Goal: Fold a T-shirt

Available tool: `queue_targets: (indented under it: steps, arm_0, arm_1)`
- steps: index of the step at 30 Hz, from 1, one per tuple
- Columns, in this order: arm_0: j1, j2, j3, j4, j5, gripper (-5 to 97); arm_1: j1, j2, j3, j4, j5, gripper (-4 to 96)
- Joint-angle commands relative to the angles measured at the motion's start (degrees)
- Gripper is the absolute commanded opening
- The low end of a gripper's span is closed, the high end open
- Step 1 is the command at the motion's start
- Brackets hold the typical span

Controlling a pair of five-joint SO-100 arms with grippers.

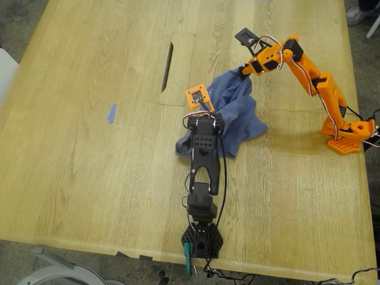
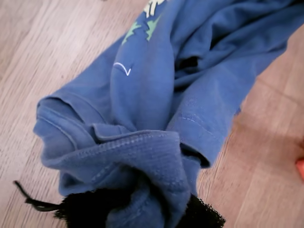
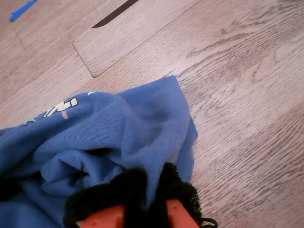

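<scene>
Tabletop: pale oak-grain wooden tabletop (image 1: pixel 89 178), bearing everything.
T-shirt: slate-blue cotton T-shirt (image 1: pixel 237 113), bunched mid-table, not yet spread.
My first gripper (image 2: pixel 142 209): clamped on a hem fold, apparently to pull it flat.
My second gripper (image 3: pixel 142 199): pinching an opposite edge, likely for tension.

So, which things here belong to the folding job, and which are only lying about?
Belonging to the job:
- T-shirt, bunched
- my first gripper, shut on it
- my second gripper, shut on it

Only lying about:
- blue tape scrap
- table's cable slot
</scene>
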State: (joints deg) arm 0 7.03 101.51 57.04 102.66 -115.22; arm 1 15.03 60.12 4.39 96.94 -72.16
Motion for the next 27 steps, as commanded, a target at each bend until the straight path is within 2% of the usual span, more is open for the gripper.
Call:
queue_targets:
  steps: [1,5,8,11,16,21,27]
  arm_0:
    - [1.8,7.0,1.0,-1.6,1.1,18]
    - [4.0,7.1,1.0,-1.8,1.0,25]
    - [6.2,7.2,1.0,-1.2,1.8,30]
    - [8.0,7.2,1.0,-1.2,1.6,41]
    - [9.3,7.2,0.5,-2.3,2.8,54]
    - [11.6,8.8,0.3,4.6,3.8,56]
    - [16.3,8.5,0.2,4.0,4.4,55]
  arm_1:
    - [-0.4,6.8,4.0,0.2,0.7,12.4]
    - [-1.2,16.6,18.2,0.1,1.0,22.0]
    - [-1.5,24.7,29.9,-0.1,-0.5,28.9]
    - [-1.9,28.5,34.5,-0.2,-0.6,30.1]
    - [-2.5,28.8,32.9,-0.5,-0.3,26.5]
    - [-3.3,28.8,32.4,-0.7,-0.5,25.7]
    - [-4.0,28.3,32.4,-1.9,0.0,26.2]
